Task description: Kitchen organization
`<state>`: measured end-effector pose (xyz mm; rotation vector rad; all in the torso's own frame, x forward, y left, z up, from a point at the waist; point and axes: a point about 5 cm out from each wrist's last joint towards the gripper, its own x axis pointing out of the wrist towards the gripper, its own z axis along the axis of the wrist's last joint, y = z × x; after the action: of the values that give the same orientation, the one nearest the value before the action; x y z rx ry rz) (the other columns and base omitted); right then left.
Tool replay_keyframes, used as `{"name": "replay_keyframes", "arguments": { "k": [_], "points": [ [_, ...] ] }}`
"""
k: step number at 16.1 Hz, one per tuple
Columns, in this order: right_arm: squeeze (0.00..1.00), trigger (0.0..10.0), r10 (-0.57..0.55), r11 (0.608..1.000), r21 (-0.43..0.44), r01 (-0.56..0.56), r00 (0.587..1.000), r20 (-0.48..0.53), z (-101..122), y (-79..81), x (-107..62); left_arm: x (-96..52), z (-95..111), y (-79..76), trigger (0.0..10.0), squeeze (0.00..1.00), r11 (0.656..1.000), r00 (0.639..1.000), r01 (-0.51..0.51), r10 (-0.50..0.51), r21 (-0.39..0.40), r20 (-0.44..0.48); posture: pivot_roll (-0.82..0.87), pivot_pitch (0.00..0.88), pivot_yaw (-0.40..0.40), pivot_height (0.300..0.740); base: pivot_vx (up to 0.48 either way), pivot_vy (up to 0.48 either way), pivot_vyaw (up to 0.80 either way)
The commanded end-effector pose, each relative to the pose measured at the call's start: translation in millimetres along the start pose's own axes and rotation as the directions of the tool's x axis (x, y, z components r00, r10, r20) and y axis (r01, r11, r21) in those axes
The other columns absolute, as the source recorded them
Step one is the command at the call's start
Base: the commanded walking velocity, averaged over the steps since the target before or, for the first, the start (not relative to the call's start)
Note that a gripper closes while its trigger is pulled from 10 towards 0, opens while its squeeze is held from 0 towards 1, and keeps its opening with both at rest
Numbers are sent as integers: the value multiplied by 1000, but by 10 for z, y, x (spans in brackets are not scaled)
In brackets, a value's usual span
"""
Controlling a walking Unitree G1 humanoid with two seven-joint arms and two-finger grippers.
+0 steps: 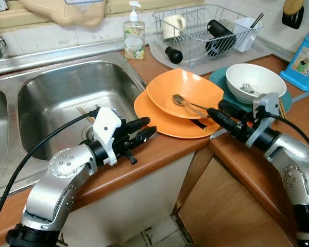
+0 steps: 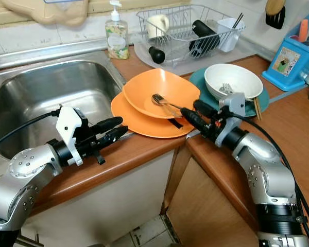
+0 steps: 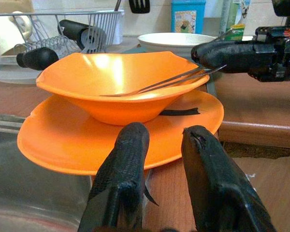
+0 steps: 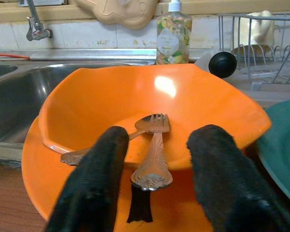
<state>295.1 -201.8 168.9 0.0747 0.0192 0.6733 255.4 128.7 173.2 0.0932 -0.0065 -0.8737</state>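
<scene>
Resting spot: the orange bowl [image 1: 185,92] sits on an orange plate [image 1: 159,121] on the brown wooden counter [image 1: 159,149], just beside the steel sink [image 1: 62,103].
Bowl look: glossy orange, angular rim, tilted slightly on the plate.
Bowl contents: a metal fork [image 4: 153,154] and a spoon [image 4: 142,124] lie inside, handles reaching over the near rim.
Right gripper [image 1: 216,114]: black fingers parted, one on each side of the fork handle at the bowl's rim, gripping nothing.
Left gripper [image 1: 144,129]: fingers slightly apart, holding nothing, just off the plate's sink-side edge.
Neighbours: a white bowl [image 1: 255,82] holding cutlery sits on a teal plate [image 1: 221,80] beside the orange stack.
Behind: a wire dish rack [image 1: 206,31] holds a cup and dark items; a soap bottle [image 1: 134,33] stands by the tiled wall.
</scene>
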Motion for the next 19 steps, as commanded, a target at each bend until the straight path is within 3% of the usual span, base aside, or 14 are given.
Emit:
{"name": "replay_keyframes", "arguments": {
  "k": [1,4,9,10,13,17,19],
  "points": [
    [0,3686,-4,1000,-17,4,1000,3,9,-20,33,13,0,10,10000,0,1000,1000,1,-1,3,-9,-141,0,1,740,0,0,0],
    [0,1686,0,1000,-16,0,1000,10,10,-24,48,17,4,13,10000,0,1000,1000,2,-2,4,-7,-141,0,2,740,0,0,0],
    [0,1216,4,1000,-17,-4,1000,8,-1,-22,61,16,5,13,10000,0,1000,1000,1,-1,6,-6,-141,0,2,740,0,0,0],
    [0,588,5,1000,-22,-4,1000,24,46,-31,60,19,11,17,10000,0,1000,1000,0,0,8,-5,-141,0,0,740,0,0,0],
    [0,549,0,999,-38,2,998,67,179,-37,43,19,45,38,10000,0,1000,1000,-11,11,29,1,-141,0,0,740,0,0,0],
    [0,706,0,995,-97,13,991,137,453,29,45,137,285,150,10000,0,973,998,-61,58,222,21,-140,0,0,740,0,0,0],
    [0,941,45,988,-151,-28,992,114,505,145,85,236,379,169,10000,0,935,997,-77,68,345,37,-140,0,0,740,0,0,0]
  ]
}}
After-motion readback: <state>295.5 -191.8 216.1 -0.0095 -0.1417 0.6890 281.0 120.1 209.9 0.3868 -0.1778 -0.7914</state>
